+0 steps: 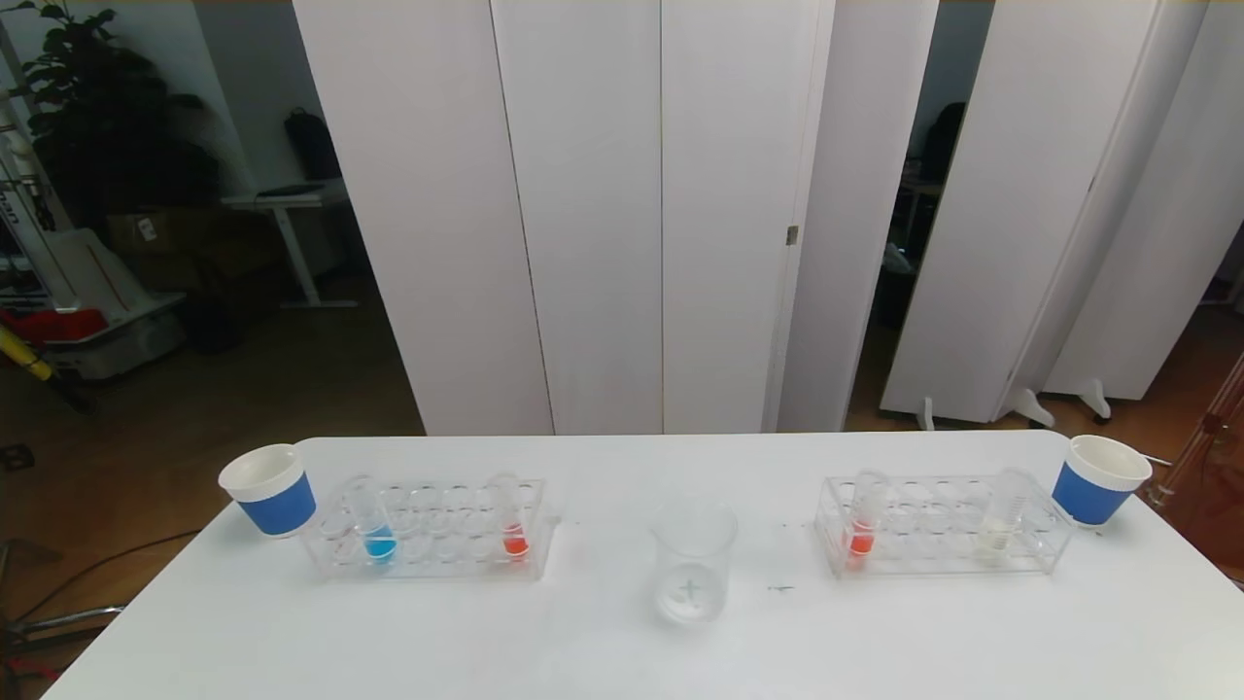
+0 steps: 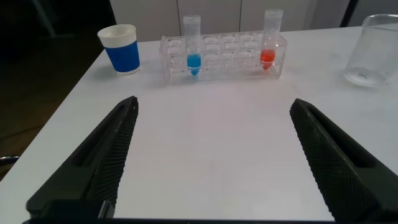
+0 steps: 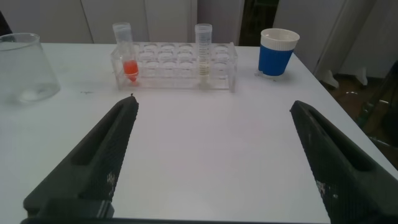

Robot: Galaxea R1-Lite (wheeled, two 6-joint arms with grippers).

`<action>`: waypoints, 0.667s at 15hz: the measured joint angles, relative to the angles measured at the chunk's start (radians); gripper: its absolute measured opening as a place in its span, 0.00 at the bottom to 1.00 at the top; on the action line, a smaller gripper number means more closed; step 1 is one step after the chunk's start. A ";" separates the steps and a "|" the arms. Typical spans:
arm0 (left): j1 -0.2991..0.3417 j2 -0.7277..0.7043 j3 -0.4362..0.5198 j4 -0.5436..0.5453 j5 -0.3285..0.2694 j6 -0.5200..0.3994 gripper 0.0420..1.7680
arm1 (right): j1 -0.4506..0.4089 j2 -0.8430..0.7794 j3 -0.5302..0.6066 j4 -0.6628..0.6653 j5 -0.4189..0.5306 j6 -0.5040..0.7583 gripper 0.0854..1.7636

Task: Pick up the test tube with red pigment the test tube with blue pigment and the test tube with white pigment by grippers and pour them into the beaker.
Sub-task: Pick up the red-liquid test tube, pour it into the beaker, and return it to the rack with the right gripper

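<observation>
The clear glass beaker point(image 1: 692, 559) stands empty at the table's middle. The left rack point(image 1: 428, 530) holds the blue pigment tube point(image 1: 374, 530) and a red pigment tube point(image 1: 512, 525). The right rack point(image 1: 943, 525) holds another red tube point(image 1: 862, 525) and the white pigment tube point(image 1: 1001, 520). Neither arm shows in the head view. My left gripper point(image 2: 213, 109) is open and empty over bare table, well short of the blue tube point(image 2: 193, 53). My right gripper point(image 3: 213, 109) is open and empty, well short of the white tube point(image 3: 203, 53).
A blue-and-white paper cup point(image 1: 269, 489) stands at the table's far left corner and another cup point(image 1: 1098, 478) at the far right corner. White folding screens point(image 1: 632, 214) stand behind the table. The beaker also shows in the left wrist view point(image 2: 372, 50) and the right wrist view point(image 3: 25, 67).
</observation>
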 joint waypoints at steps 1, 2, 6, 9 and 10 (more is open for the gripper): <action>0.000 0.000 0.000 0.000 0.000 0.000 0.99 | 0.000 0.000 0.000 0.000 0.000 0.000 0.99; 0.000 0.000 0.000 0.000 0.000 0.000 0.99 | 0.000 0.000 0.000 0.000 0.000 0.000 0.99; 0.000 0.000 0.000 0.000 0.000 0.000 0.99 | 0.000 0.000 0.000 0.000 0.000 0.000 0.99; 0.000 0.000 0.000 0.000 0.000 0.000 0.99 | 0.000 0.000 0.000 0.000 0.000 0.000 0.99; 0.000 0.000 0.000 0.000 0.000 0.000 0.99 | 0.000 0.000 0.000 0.000 0.000 0.000 0.99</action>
